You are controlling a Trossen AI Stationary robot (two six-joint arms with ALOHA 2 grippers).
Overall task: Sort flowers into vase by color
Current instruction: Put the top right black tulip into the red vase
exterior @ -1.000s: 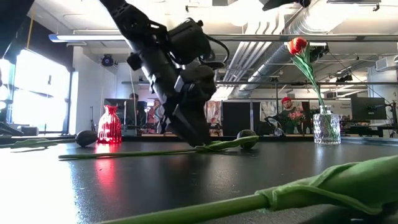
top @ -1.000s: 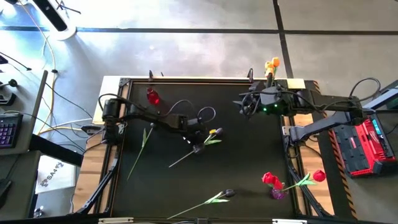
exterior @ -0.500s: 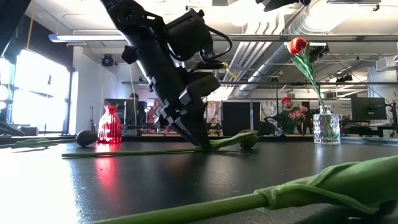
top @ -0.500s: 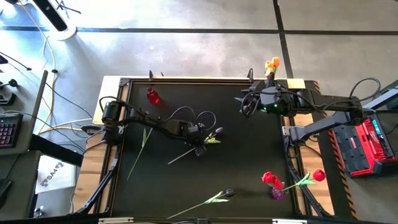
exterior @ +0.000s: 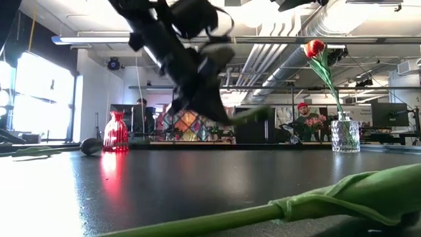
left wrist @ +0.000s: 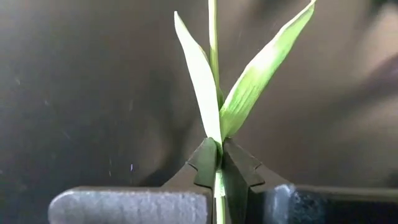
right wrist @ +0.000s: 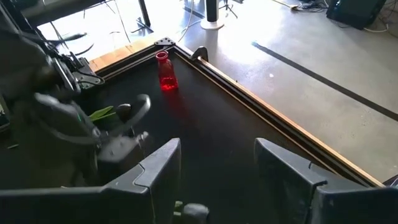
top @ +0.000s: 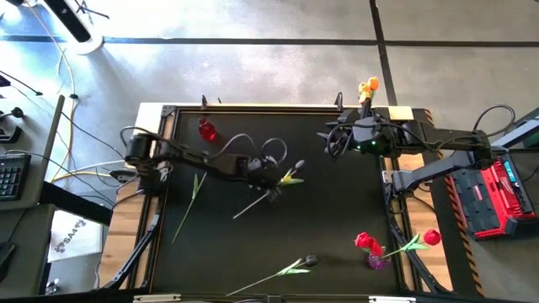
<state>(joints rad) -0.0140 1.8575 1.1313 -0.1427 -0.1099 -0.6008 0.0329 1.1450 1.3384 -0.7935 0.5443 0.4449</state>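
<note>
Surface [top: 337,219]: matt black, faint sheen. Red vase [exterior: 116,131]: glossy ribbed glass. Clear vase [exterior: 345,135]: cut glass. Tulip leaves [left wrist: 239,93]: smooth plastic-looking. Floor [top: 253,76]: polished concrete.

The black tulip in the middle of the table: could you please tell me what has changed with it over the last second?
The left pincer, shut on the black tulip's stem, has lifted it: in the low view it lay on the table before and now hangs clear of it. The right pincer stayed open at the far edge. The red vase, the clear vase with its red tulips and the other tulips lying on the table did not move.
</note>
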